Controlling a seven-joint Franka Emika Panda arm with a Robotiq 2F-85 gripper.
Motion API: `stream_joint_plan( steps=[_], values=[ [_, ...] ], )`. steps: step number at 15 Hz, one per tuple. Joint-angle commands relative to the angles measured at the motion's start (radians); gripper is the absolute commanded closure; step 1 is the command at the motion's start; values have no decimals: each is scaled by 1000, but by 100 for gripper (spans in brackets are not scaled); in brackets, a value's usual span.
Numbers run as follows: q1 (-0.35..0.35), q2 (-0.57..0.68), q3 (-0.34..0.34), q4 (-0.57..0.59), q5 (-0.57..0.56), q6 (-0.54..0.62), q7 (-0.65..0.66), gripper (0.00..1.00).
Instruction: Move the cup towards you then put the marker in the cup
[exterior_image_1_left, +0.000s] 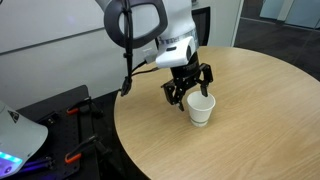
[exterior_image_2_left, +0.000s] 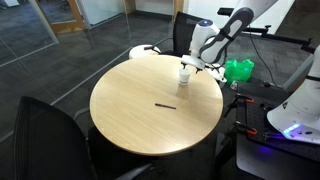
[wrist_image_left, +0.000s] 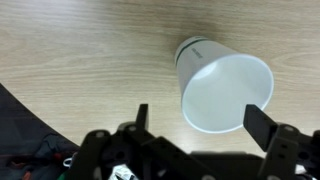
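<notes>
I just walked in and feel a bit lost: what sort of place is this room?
Probably an office meeting room, perhaps doubling as a robot lab. There is a round wooden table with a dark office chair beside it, and glass partition walls behind.

The cup is a small plain white paper one with no handle, a bit wider at the rim. It's standing upright, mouth up and empty inside, close to the round bench's edge on the robot's side. The marker is a thin dark stick lying flat around the middle of the bench, well apart from the cup.
</notes>
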Motion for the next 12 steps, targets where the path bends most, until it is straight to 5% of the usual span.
stream_joint_plan(
  steps=[1, 6, 12],
  values=[
    [66, -101, -72, -89, -53, 45, 12, 0],
    [76, -217, -68, -128, -190, -6, -53, 0],
    [35, -319, 49, -145, -320, -78, -161, 0]
  ],
)
